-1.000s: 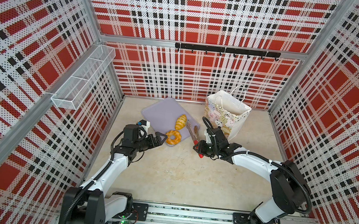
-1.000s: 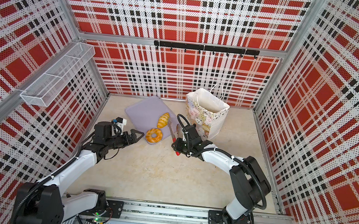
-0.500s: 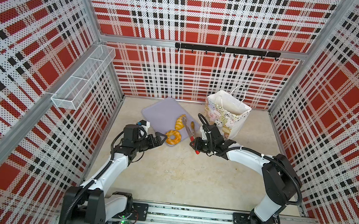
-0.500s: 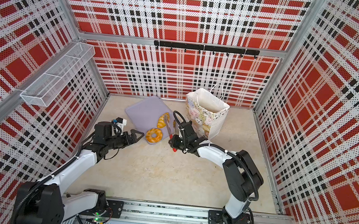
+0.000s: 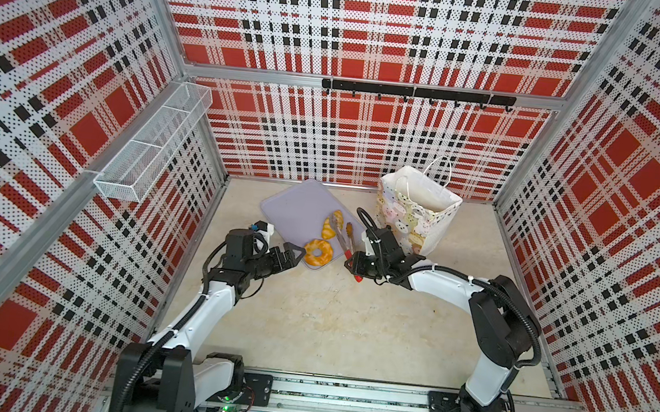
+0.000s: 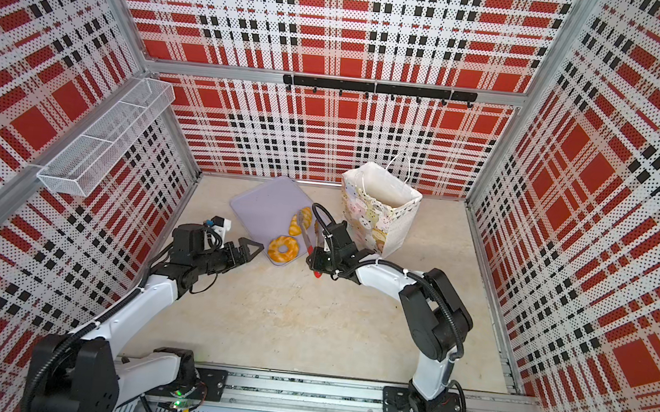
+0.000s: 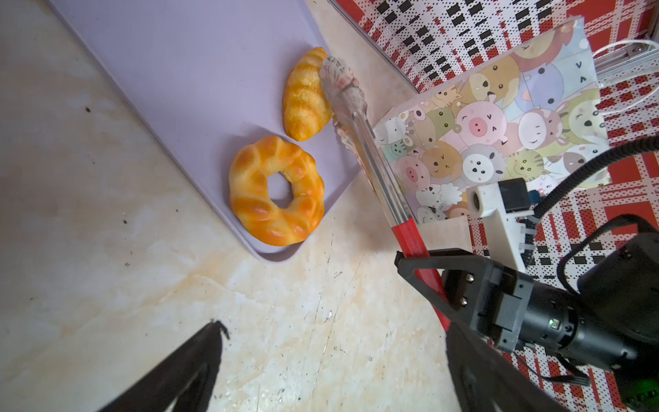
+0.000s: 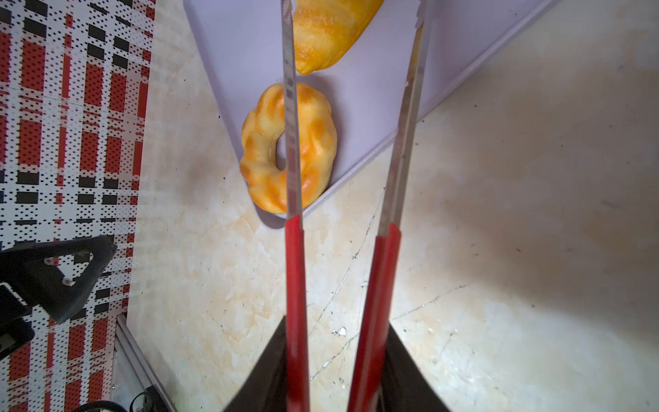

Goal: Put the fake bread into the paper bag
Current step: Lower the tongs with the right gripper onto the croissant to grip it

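Two pieces of fake bread lie on the lavender tray [image 5: 294, 207] [image 7: 185, 71]: a ring doughnut [image 5: 318, 252] [image 6: 283, 249] [image 7: 276, 191] [image 8: 313, 142] at its near corner and a ridged long roll [image 5: 329, 228] [image 6: 301, 224] [image 7: 306, 96] [image 8: 331, 32] behind it. My right gripper [image 5: 358, 262] [image 6: 318, 262] [image 8: 337, 323] is shut on the red handles of metal tongs [image 5: 343, 237] [image 7: 371, 149] [image 8: 403, 125]. The tongs' arms stand apart, and the roll's end lies between them. The paper bag [image 5: 417, 216] [image 6: 378, 212] [image 7: 499, 117] stands open just right of the tray. My left gripper [image 5: 292, 253] [image 6: 252, 249] [image 7: 333, 326] is open beside the doughnut.
A white wire basket [image 5: 150, 146] hangs on the left wall. On the back wall there is a black hook rail [image 5: 417, 93]. Plaid walls close in the beige floor on three sides. The arms' base rail [image 5: 341, 396] runs along the front.
My right gripper has carried the tongs left and towards the tray, so their tips now reach the long roll. The left arm has not moved.
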Robot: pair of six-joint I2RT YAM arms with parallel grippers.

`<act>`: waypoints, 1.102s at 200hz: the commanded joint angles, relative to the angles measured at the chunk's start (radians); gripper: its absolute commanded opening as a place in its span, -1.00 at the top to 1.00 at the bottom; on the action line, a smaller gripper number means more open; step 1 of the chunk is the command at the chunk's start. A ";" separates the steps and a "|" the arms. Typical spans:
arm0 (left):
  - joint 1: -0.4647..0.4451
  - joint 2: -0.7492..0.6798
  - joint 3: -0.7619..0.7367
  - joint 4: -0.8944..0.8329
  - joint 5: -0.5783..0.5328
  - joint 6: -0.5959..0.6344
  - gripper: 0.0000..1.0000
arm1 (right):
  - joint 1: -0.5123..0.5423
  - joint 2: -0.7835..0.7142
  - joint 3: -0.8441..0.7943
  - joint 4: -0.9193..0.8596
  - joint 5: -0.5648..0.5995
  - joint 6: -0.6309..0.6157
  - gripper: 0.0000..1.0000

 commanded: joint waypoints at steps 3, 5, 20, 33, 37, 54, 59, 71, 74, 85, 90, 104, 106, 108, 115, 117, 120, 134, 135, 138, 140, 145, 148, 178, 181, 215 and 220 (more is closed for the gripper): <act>0.012 0.006 0.002 -0.007 0.008 0.018 -1.00 | 0.007 0.016 0.018 0.061 -0.032 -0.017 0.28; 0.014 0.006 0.002 -0.007 0.008 0.018 -1.00 | 0.007 0.015 0.018 0.065 -0.035 -0.017 0.29; 0.013 0.006 0.002 -0.007 0.010 0.018 -1.00 | 0.010 0.022 0.028 0.074 -0.048 -0.026 0.29; 0.013 0.005 0.002 -0.008 0.010 0.018 -1.00 | 0.014 0.033 0.046 0.064 -0.055 -0.035 0.29; 0.013 0.004 0.002 -0.007 0.011 0.019 -1.00 | 0.015 0.034 0.049 0.058 -0.054 -0.036 0.29; 0.011 0.002 0.002 -0.007 0.013 0.019 -1.00 | 0.021 0.043 0.066 0.023 -0.030 -0.050 0.30; 0.011 0.002 0.002 -0.007 0.014 0.020 -1.00 | 0.023 0.045 0.071 0.010 -0.019 -0.057 0.30; 0.010 0.003 0.002 -0.007 0.017 0.020 -1.00 | 0.026 0.050 0.078 -0.008 -0.004 -0.072 0.30; 0.010 0.003 0.002 -0.007 0.017 0.019 -1.00 | 0.026 0.051 0.079 -0.009 -0.002 -0.074 0.30; 0.010 0.003 0.003 -0.006 0.019 0.020 -1.00 | 0.030 0.052 0.079 -0.011 0.003 -0.080 0.35; 0.010 0.004 0.003 -0.006 0.019 0.019 -1.00 | 0.029 0.052 0.079 -0.014 0.007 -0.080 0.41; 0.009 0.004 0.005 -0.006 0.019 0.021 -1.00 | 0.030 0.041 0.071 -0.003 0.005 -0.084 0.57; 0.009 0.004 0.005 -0.006 0.019 0.021 -1.00 | 0.030 0.038 0.068 0.000 0.003 -0.084 0.58; 0.008 0.004 0.005 -0.006 0.019 0.021 -1.00 | 0.030 0.035 0.065 0.005 0.002 -0.084 0.58; 0.010 0.003 0.005 -0.006 0.018 0.021 -1.00 | 0.030 0.024 0.058 0.019 -0.004 -0.085 0.58; 0.010 0.003 0.004 -0.006 0.018 0.020 -1.00 | 0.030 0.020 0.055 0.024 -0.005 -0.086 0.59; 0.009 0.002 0.003 -0.007 0.018 0.021 -1.00 | 0.031 0.014 0.050 0.031 -0.006 -0.086 0.59; 0.010 -0.004 0.002 -0.007 0.013 0.021 -1.00 | 0.031 -0.023 0.022 0.079 -0.009 -0.090 0.56; 0.010 -0.005 0.002 -0.007 0.013 0.021 -1.00 | 0.030 -0.024 0.019 0.081 -0.010 -0.091 0.56; 0.010 -0.007 0.002 -0.006 0.012 0.021 -1.00 | 0.031 -0.034 0.012 0.093 -0.011 -0.091 0.56; 0.012 -0.010 0.002 -0.006 0.011 0.020 -1.00 | 0.031 -0.041 0.007 0.099 -0.012 -0.092 0.56; 0.010 -0.013 0.002 -0.007 0.007 0.020 -1.00 | 0.030 -0.056 -0.006 0.120 -0.013 -0.092 0.56; 0.010 -0.017 0.000 -0.006 0.005 0.019 -1.00 | 0.031 -0.064 -0.013 0.132 -0.014 -0.093 0.56; 0.009 -0.059 0.001 -0.006 -0.020 0.020 -1.00 | 0.036 -0.176 -0.112 0.240 -0.010 -0.094 0.55; 0.009 -0.063 0.001 -0.006 -0.021 0.021 -1.00 | 0.037 -0.189 -0.123 0.250 -0.008 -0.094 0.55; 0.009 -0.135 0.009 0.005 -0.044 0.017 -1.00 | 0.049 -0.355 -0.252 0.344 0.022 -0.099 0.55; 0.006 -0.151 0.009 0.012 -0.053 0.010 -1.00 | 0.050 -0.382 -0.266 0.349 0.026 -0.109 0.55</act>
